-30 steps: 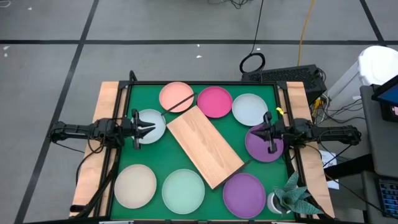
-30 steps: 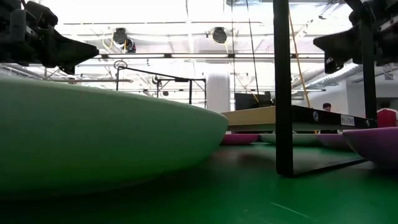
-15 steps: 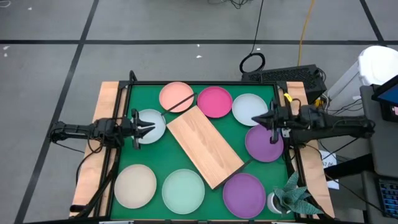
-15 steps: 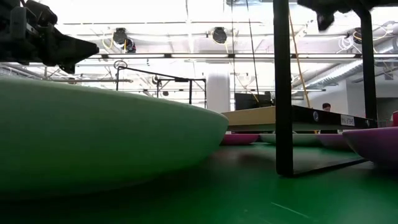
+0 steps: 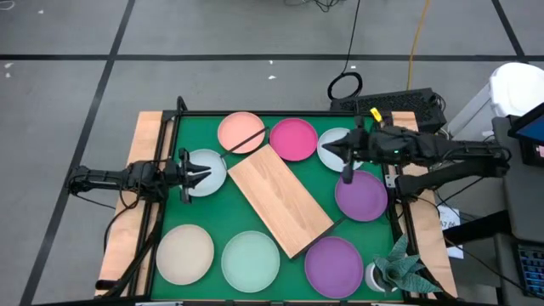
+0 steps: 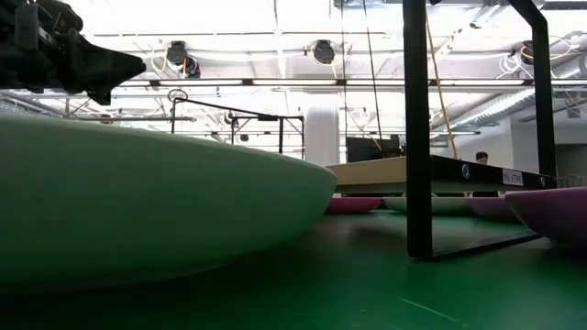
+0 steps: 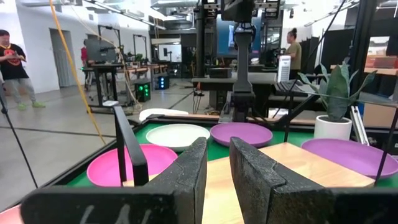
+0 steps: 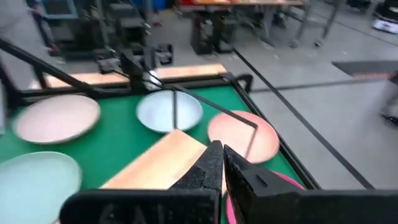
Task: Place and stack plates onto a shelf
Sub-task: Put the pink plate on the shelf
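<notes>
The light wood shelf [image 5: 279,200] lies slantwise on the middle of the green mat, and its black wire end [image 5: 246,140] crosses the salmon pink plate [image 5: 240,132]. Around it rest a magenta plate [image 5: 293,138], two pale blue plates [image 5: 340,146] [image 5: 208,170], two purple plates [image 5: 364,197] [image 5: 333,265], a mint plate [image 5: 251,259] and a beige plate [image 5: 185,253]. My left gripper [image 5: 197,174] hovers over the left pale blue plate, with a narrow gap between its fingers [image 7: 217,168]. My right gripper [image 5: 340,159] is shut and empty [image 8: 222,165], raised over the far right pale blue plate.
A potted plant [image 5: 398,270] stands at the near right corner. A black frame and wooden side boards [image 5: 144,187] border the mat. In the low view the mint plate [image 6: 138,202] fills the foreground and the shelf's wire frame [image 6: 417,128] stands upright. People stand in the room beyond.
My right gripper has risen from over the right purple plate and gone toward the table's far edge and left, now above the far right pale blue plate; it has left the low view upward. It stays shut. No plate has moved.
</notes>
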Robot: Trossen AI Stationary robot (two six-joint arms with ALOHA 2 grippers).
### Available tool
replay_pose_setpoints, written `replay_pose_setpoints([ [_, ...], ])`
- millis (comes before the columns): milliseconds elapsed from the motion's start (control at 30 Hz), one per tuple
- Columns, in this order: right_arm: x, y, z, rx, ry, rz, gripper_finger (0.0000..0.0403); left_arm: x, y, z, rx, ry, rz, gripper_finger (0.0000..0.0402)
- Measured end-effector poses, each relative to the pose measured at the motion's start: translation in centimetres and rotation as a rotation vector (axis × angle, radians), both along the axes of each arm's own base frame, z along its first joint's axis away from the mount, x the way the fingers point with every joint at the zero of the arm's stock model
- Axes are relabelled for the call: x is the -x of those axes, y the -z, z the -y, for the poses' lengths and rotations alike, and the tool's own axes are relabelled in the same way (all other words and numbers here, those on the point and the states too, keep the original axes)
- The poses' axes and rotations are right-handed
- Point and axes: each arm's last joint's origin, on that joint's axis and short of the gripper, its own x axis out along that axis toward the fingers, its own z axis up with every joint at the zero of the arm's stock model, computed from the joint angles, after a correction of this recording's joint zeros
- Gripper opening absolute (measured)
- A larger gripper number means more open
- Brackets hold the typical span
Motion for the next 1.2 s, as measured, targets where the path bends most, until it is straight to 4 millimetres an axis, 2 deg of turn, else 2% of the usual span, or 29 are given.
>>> replay_pose_setpoints([
  [100, -1.0, 1.2, 0.1, 0.017, 0.057, -0.077, 0.0, 0.0, 0.0, 0.0, 0.016, 0.002, 0.003, 0.0076],
  [233, -1.9, 4.0, 0.2, -0.002, 0.123, -0.176, 0.0, 0.0, 0.0, 0.1, 0.106, 0.029, 0.014, 0.0076],
  [333, -2.0, 6.0, 0.2, -0.029, 0.141, -0.226, 0.0, 0.0, -0.2, 0.2, 0.085, 0.078, 0.003, 0.0076],
  [533, -1.3, 9.4, 0.2, -0.07, 0.172, -0.3, 0.0, 0.5, -2.9, 0.2, 0.096, 0.095, 0.011, 0.0075],
  [633, -0.8, 10.6, 0.2, -0.103, 0.185, -0.32, 0.0, 0.4, -4.5, 0.2, 0.101, 0.08, -0.028, 0.0048],
  [733, -0.4, 11.5, 0.2, -0.141, 0.182, -0.32, 0.0, 0.1, -5.9, 0.1, 0.074, 0.05, -0.089, 0.0009],
  [1033, 0.0, 12.3, 0.1, -0.222, 0.177, -0.324, 0.0, -1.3, -11.2, 0.2, 0.043, 0.03, -0.159, 0.0003],
  [1200, -0.1, 12.3, 0.1, -0.234, 0.191, -0.313, 0.0, -2.2, -12.3, 0.3, 0.067, 0.031, -0.178, 0.0003],
])
